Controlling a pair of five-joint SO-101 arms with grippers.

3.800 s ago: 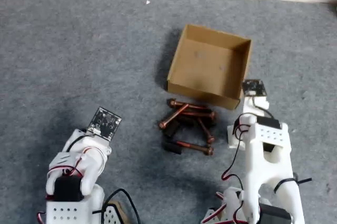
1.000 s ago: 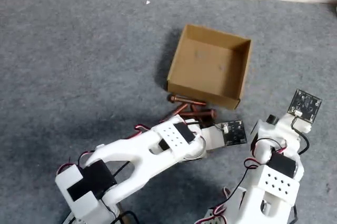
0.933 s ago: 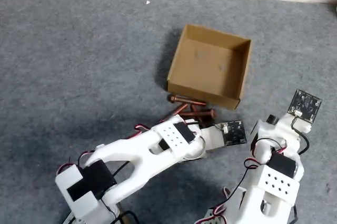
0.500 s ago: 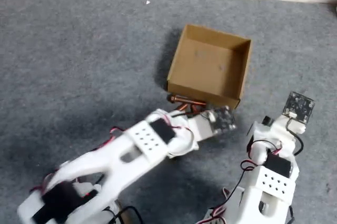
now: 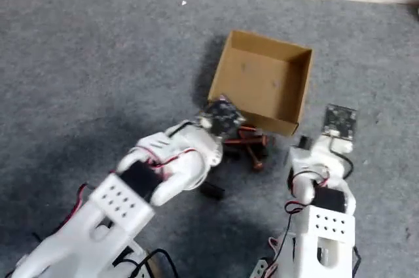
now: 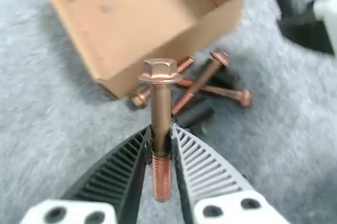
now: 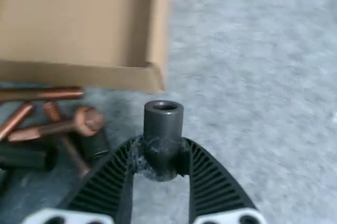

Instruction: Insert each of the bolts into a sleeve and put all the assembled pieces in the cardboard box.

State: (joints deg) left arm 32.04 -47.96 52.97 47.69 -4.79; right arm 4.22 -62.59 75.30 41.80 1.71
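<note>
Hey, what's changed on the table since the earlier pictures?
The left arm swung from the lower left over the bolt pile, and the left gripper now grips a bolt lifted off the carpet. The right arm drew back from the pile, then edged forward; the right gripper holds a black sleeve. The cardboard box stayed put.

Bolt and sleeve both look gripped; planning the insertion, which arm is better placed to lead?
Right, probably. The right gripper holds the sleeve with its open bore sticking out clear. The left gripper's bolt points head-out, threaded end back inside the grip.
</note>
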